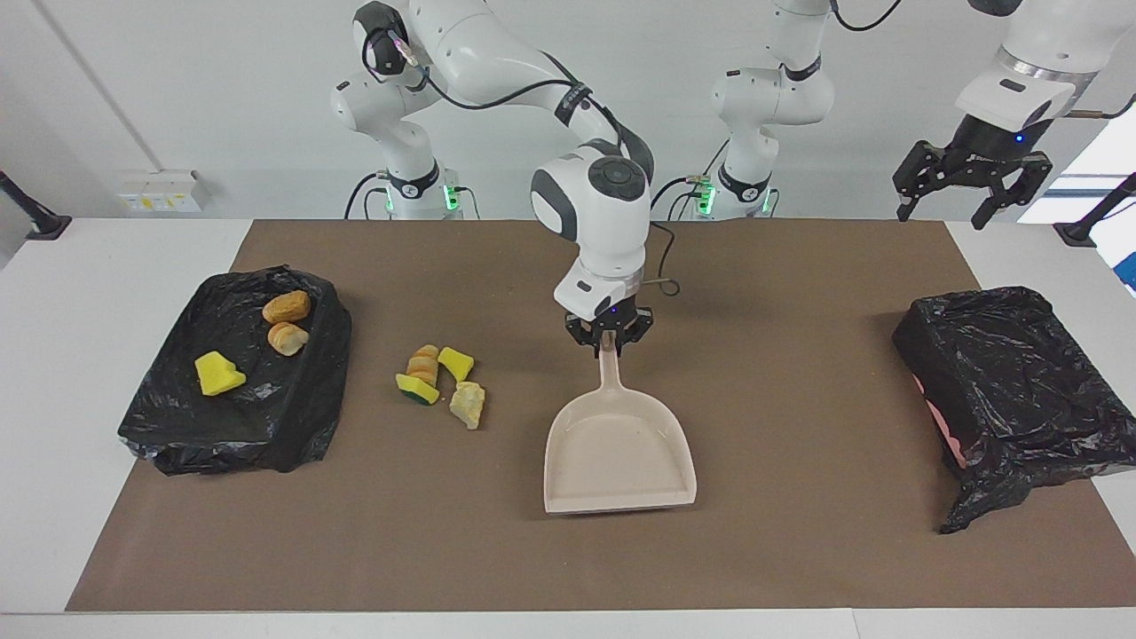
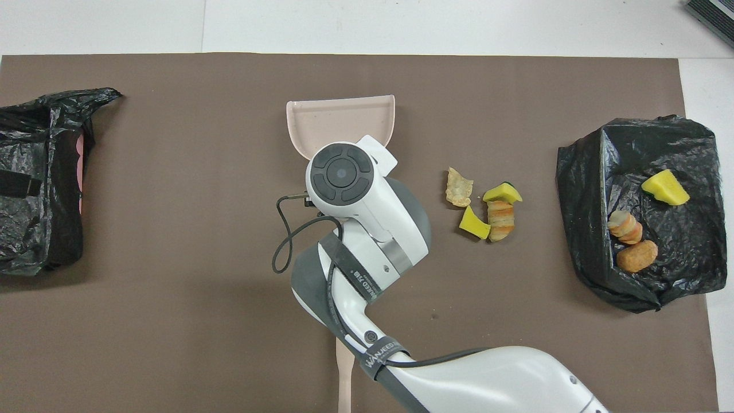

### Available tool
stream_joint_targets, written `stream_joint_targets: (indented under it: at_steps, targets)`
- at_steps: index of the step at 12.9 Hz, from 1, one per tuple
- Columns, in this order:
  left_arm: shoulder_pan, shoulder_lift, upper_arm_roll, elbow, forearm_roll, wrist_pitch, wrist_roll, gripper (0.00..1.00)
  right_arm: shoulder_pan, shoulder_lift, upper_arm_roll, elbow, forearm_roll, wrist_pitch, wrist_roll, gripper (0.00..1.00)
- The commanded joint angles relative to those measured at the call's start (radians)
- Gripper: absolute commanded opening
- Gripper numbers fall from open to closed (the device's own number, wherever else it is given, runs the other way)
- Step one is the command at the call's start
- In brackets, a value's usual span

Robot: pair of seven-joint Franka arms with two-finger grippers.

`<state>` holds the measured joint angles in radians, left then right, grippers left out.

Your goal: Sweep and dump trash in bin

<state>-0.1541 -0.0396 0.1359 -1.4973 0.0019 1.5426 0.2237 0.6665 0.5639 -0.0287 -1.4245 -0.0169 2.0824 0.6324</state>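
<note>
Right pincer (image 1: 609, 342), pointing down mid-mat, pinches the dustpan (image 1: 619, 453) handle.

In the overhead view the right arm (image 2: 367, 229) covers the dustpan's (image 2: 344, 117) handle and the near part of its tray, so the grip on it cannot be read from above. The same arm hides the bristle end of the brush (image 2: 344, 373); only a stretch of pale handle shows, cut off by the bottom edge. In the facing view the brush is hidden entirely by the arm. The black bag (image 2: 34, 178) toward the left arm's end runs off the picture's edge in the overhead view. A pink strip (image 1: 939, 426) peeks from under that bag, perhaps a bin's wall.
</note>
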Motion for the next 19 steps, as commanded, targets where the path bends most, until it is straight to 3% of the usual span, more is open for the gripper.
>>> stream_joint_targets:
  at_steps: [1,6,8,10,11,12,15,19]
  targets:
    - [-0.005,-0.008,-0.002,0.006,-0.005,-0.026,0.010,1.00,-0.007,0.010,-0.002,0.029,0.032,0.016,-0.003,0.00]
    - [-0.022,-0.008,-0.005,0.008,-0.008,-0.027,-0.001,1.00,-0.005,0.022,0.003,-0.022,0.057,0.084,-0.005,0.00]
    - [-0.022,-0.010,-0.007,0.008,-0.008,-0.032,0.000,1.00,-0.004,0.021,0.001,-0.042,0.109,0.087,-0.002,0.22]
    - [-0.016,-0.010,-0.005,0.008,-0.008,-0.032,0.000,1.00,-0.005,0.019,0.001,-0.039,0.103,0.079,-0.005,0.51]
    - [-0.013,-0.010,-0.005,0.008,-0.008,-0.032,-0.001,1.00,-0.007,0.018,0.001,-0.036,0.098,0.080,-0.011,0.79]
    - [-0.015,-0.010,-0.005,0.008,-0.008,-0.033,-0.001,1.00,-0.013,0.008,0.001,-0.036,0.091,0.077,-0.028,1.00]
    - [-0.019,-0.011,-0.005,0.005,-0.008,-0.050,-0.001,1.00,-0.022,-0.054,-0.011,-0.040,0.100,0.029,-0.053,1.00]
    - [-0.022,-0.020,-0.005,-0.009,-0.008,-0.049,-0.001,1.00,-0.123,-0.192,-0.011,-0.042,0.110,-0.192,-0.059,1.00]
